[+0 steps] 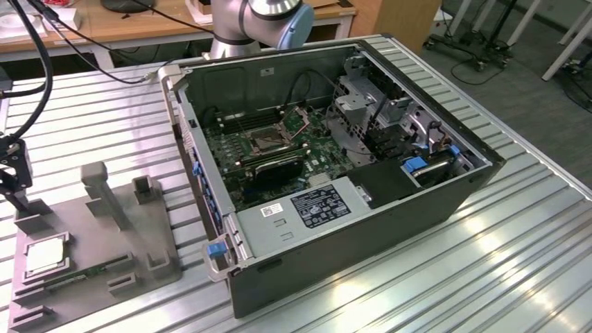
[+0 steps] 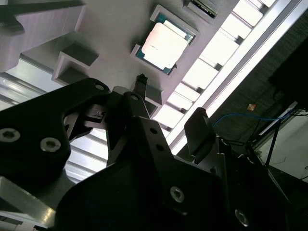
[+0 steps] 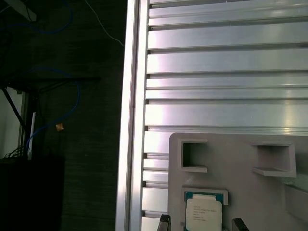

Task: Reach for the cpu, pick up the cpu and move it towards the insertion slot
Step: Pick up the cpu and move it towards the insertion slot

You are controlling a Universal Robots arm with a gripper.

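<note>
At the exterior view's far left edge, we see the black gripper (image 1: 12,194) hanging over the far end of the gray fixture plate (image 1: 93,246); its jaws are released and hold nothing, and in the second wrist view the two dark fingertips (image 2: 141,83) stand wide apart with the plate's edge and the table showing between them. In the lower left of the exterior view, the cpu (image 1: 44,257) lies flat in its square recess on the plate, pale metal top up, near the gripper but not touching it. Just beside it, toward the exterior view's right, a narrow green memory stick (image 1: 82,272) lies in a groove of the same plate. Further right, the open computer case (image 1: 370,208) lies on its side on the slatted aluminium table (image 1: 518,263); inside it, in the upper middle of the frame, we see the insertion slot (image 1: 265,142), a dark square socket in a silvery frame on the green motherboard (image 1: 222,149), well apart from the cpu; the arm's base (image 1: 254,21) rises behind the case at the top centre.
</note>
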